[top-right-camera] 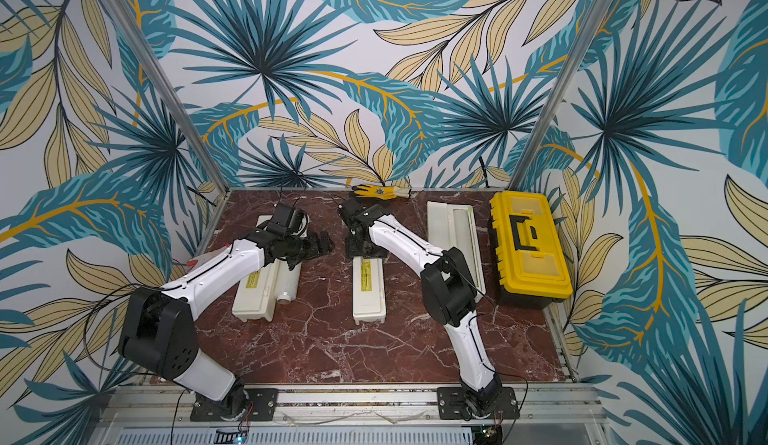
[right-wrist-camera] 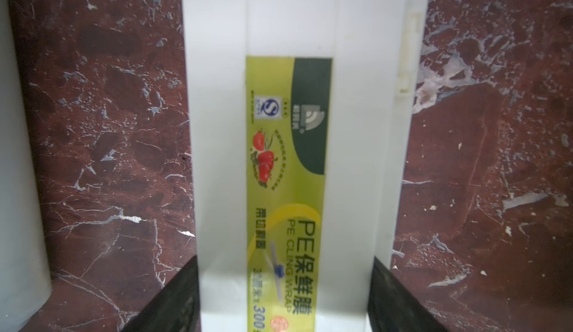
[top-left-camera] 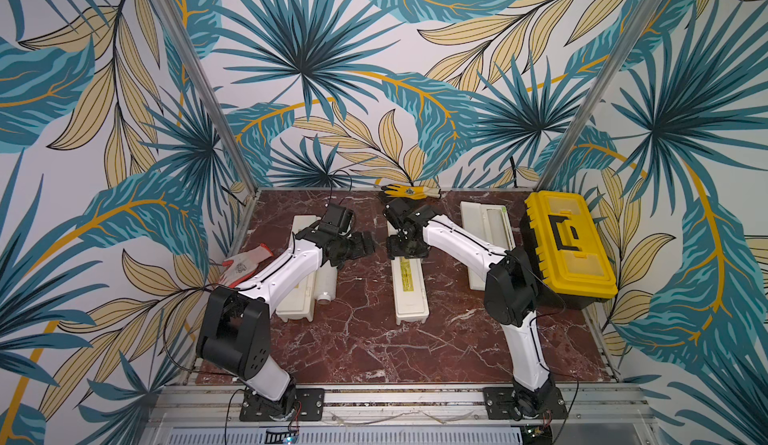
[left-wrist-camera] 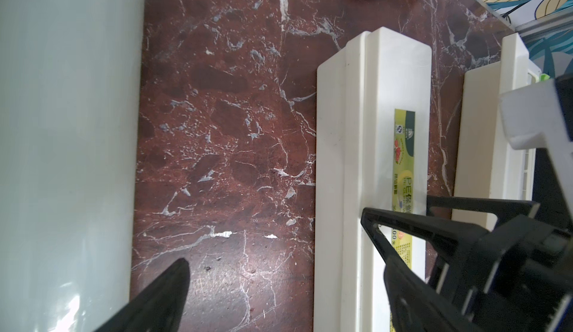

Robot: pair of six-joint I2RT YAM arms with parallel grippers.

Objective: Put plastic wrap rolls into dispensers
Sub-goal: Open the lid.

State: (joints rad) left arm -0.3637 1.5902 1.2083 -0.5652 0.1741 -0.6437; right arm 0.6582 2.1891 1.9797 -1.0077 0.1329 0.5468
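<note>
1. Red-brown marble tabletop (top-left-camera: pixel 374 339), leaf-print walls (top-left-camera: pixel 374 68) on three sides. Clock face: 12 at the back wall, 6 at the arm bases.
2. Left dispenser (top-left-camera: pixel 297 297) at 9 o'clock, lid shut, partly under the left arm (top-left-camera: pixel 282 268).
3. Loose roll (top-left-camera: pixel 328 278) lies along its 3 o'clock side, just beside it, core stub toward 6 o'clock.
4. Middle dispenser (top-left-camera: pixel 409 293) at centre, lid shut, yellow label up.
5. Right dispenser (top-left-camera: pixel 473 231) at 2 o'clock, lying open; second roll (top-left-camera: pixel 494 224) inside.
6. Left gripper (top-left-camera: pixel 365 244) over the marble between loose roll and middle dispenser, jaws spread wide, nothing between them.
7. Right gripper (top-left-camera: pixel 405 249) over the 12 o'clock half of the middle dispenser. Right wrist view: fingers (right-wrist-camera: pixel 173 299) flank its two long sides. Whether they press on it, I cannot tell.
8. Yellow toolbox (top-left-camera: pixel 569 243) at 3 o'clock; yellow glove (top-left-camera: pixel 409 191) at 12; red-and-white glove (top-left-camera: pixel 245 262) at the 9 o'clock edge.
</note>
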